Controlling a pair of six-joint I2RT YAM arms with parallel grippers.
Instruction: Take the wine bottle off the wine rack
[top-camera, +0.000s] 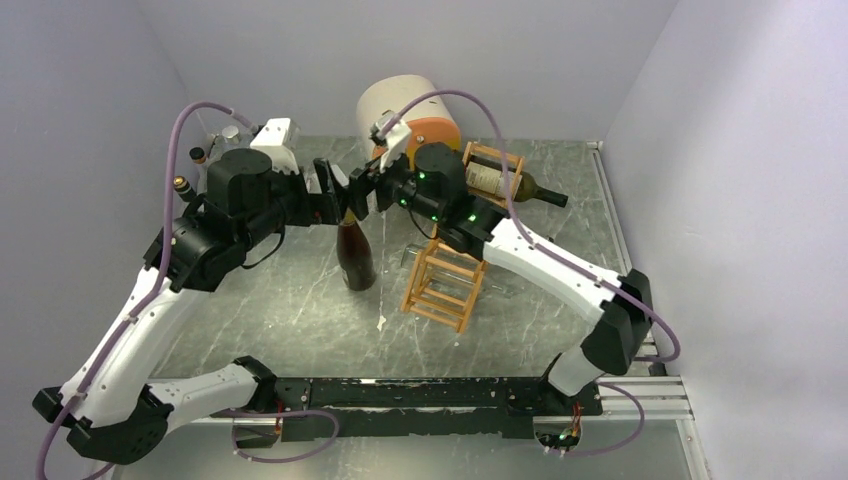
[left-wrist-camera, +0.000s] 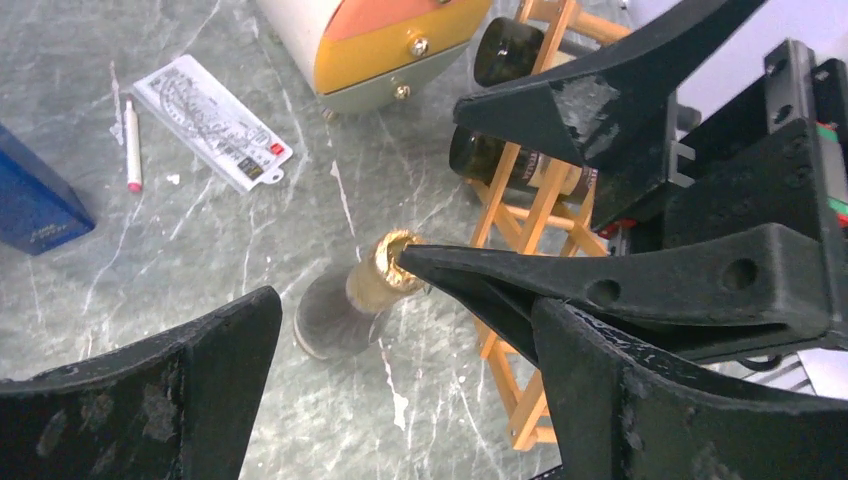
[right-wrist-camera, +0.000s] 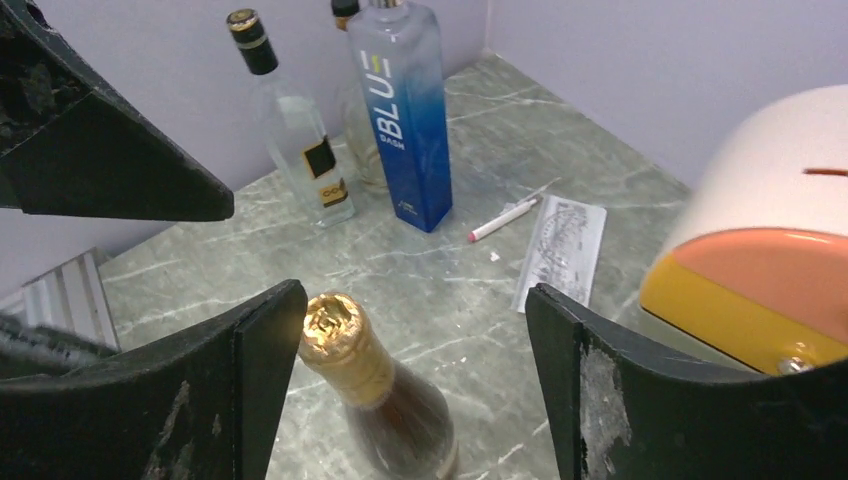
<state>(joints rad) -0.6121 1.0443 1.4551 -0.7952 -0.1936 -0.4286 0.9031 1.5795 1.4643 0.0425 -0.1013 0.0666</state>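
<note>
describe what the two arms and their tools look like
The left arm and right arm have white link shells, black joints and mauve cables. The right wrist carries green lights. The left tool and right tool each have two black wedge-shaped fingers, scuffed pale.

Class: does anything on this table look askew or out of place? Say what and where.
The wine rack sits askew, standing slantwise on the table, with a bottle across its far end. A pen lies loose.
</note>
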